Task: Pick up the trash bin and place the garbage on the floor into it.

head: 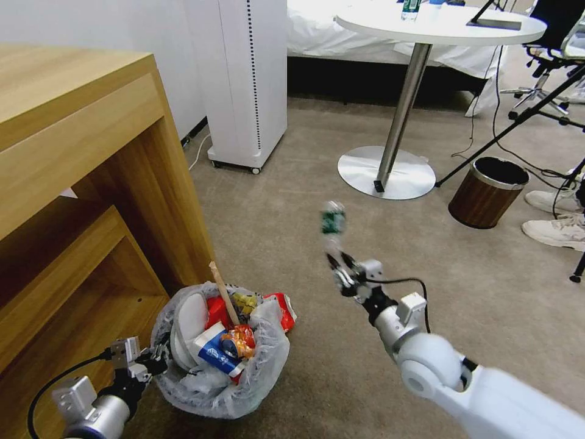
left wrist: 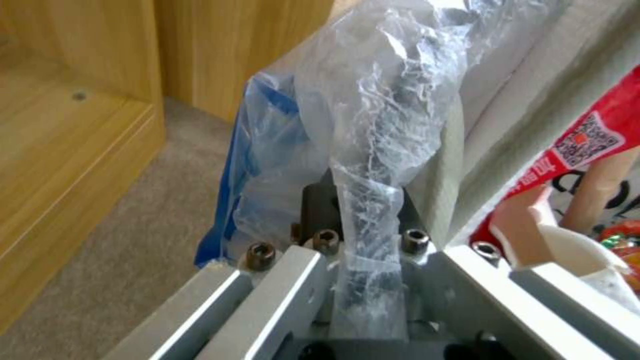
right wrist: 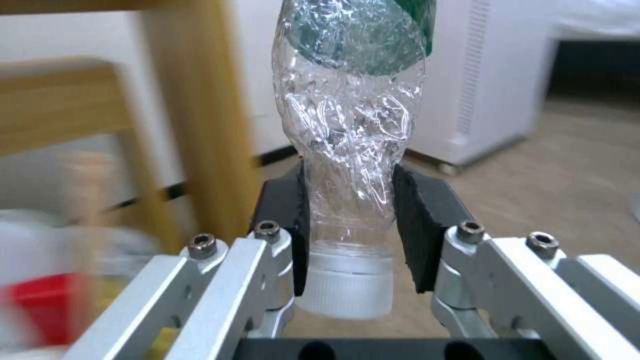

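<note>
Cabinet: wooden unit (head: 79, 177) with open shelves on the robot's left, standing on the carpeted floor (head: 292, 207).
Round table: white top (head: 439, 24) on a metal post, far side of the room, well apart from the work.
Wood-grain bin: brown, metal-rimmed (head: 487, 192), on the floor to the right, near the post's base.
Trash bin: low at the cabinet's foot (head: 219, 378), white bag folded over its rim, packed with a white slipper (head: 190, 320), red wrappers (head: 283, 308), a blue-white carton (head: 214, 353) and a wooden stick (head: 224, 302) standing up.
Left tool: at the bin's left rim (head: 157, 360), clamped on the bagged rim.
Right tool: raised above the floor, right of the bin (head: 340, 263), pads (right wrist: 417, 225) clenched on the neck of the bottle.
Bottle: clear, crumpled, green-labelled (head: 333, 227), cap toward the wrist, body pointing up and away.
</note>
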